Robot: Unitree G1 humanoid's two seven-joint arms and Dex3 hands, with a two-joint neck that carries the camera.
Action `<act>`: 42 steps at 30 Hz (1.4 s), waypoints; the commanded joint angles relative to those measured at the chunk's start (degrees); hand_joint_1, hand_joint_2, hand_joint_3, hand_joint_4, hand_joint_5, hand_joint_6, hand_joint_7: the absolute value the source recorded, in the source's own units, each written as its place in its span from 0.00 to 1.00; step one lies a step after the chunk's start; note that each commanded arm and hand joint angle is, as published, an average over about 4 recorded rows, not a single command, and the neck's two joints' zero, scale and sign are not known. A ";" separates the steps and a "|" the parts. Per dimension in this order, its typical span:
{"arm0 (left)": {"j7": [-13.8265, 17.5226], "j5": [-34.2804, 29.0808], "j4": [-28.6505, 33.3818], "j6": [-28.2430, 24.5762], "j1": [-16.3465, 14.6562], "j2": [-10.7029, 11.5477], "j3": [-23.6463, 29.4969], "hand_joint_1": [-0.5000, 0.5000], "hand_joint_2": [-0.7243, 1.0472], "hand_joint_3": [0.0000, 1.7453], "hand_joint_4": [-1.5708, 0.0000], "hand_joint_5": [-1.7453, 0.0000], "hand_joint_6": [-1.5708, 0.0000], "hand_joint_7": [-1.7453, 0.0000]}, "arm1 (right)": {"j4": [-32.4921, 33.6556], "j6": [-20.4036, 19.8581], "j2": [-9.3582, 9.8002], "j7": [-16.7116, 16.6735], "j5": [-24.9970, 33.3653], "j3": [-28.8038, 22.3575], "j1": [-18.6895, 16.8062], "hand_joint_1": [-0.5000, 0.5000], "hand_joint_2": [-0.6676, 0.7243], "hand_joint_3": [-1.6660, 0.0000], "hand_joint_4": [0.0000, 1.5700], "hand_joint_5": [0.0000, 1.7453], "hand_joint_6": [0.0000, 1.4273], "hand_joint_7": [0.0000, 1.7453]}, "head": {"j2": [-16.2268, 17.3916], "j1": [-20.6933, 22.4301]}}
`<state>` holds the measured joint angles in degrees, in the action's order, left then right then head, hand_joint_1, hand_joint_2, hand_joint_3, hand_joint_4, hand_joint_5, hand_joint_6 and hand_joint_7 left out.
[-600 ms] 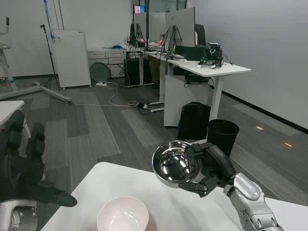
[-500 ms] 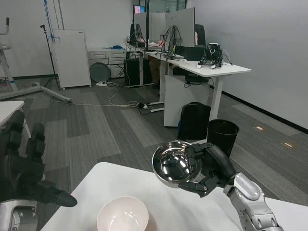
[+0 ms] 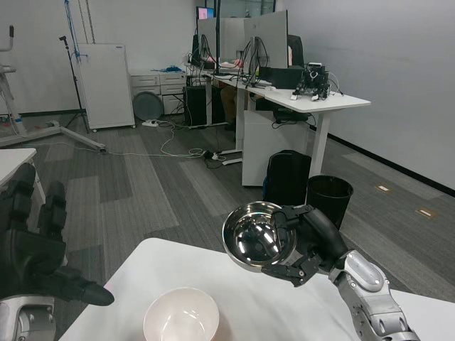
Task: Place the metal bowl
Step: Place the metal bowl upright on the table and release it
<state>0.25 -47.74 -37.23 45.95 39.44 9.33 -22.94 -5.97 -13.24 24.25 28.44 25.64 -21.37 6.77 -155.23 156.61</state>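
Note:
A shiny metal bowl (image 3: 254,236) hangs tilted in the air above the far edge of the white table (image 3: 284,312). My right hand (image 3: 309,243) grips its right rim, fingers wrapped over the edge. Below and to the left of it a white bowl (image 3: 181,317) stands upright on the table. My left hand (image 3: 35,249) waits at the left edge of the view, off the table's corner, fingers spread and holding nothing.
Beyond the table lies grey carpet with a black bin (image 3: 328,197) and a black bag (image 3: 287,177). White desks (image 3: 313,103) with monitors stand further back. Another white table corner (image 3: 14,160) shows at far left.
The metal bowl and my right hand have risen slightly and shifted a little left. The white bowl and my left hand stay as they were.

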 commanded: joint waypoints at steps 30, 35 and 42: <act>0.15 0.63 1.98 0.54 -1.62 -0.10 1.31 0.00 0.05 0.03 0.86 0.94 0.93 0.80 | 4.47 2.93 -4.66 -0.31 -12.09 -7.07 -9.84 0.38 0.14 0.06 0.89 0.67 0.85 0.68 | 20.13 -6.35; 0.10 0.63 1.67 0.48 -1.01 -0.10 1.25 0.00 0.05 0.00 0.86 0.94 0.93 0.80 | 4.52 4.05 -5.84 -0.29 -15.75 -7.22 -12.37 0.38 0.13 0.05 0.84 0.67 0.82 0.72 | 22.36 -7.64; 0.10 0.63 0.93 0.46 -0.17 -0.19 1.21 0.00 0.05 0.00 0.86 0.94 0.93 0.79 | 4.91 6.56 -5.78 0.98 -19.36 -7.00 -14.48 0.38 0.13 0.05 0.81 0.72 0.78 0.73 | 25.00 -8.46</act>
<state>0.29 -47.68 -35.84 45.99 38.34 9.23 -21.90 -1.70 -8.07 18.36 28.82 7.32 -28.09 -7.19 -130.65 148.22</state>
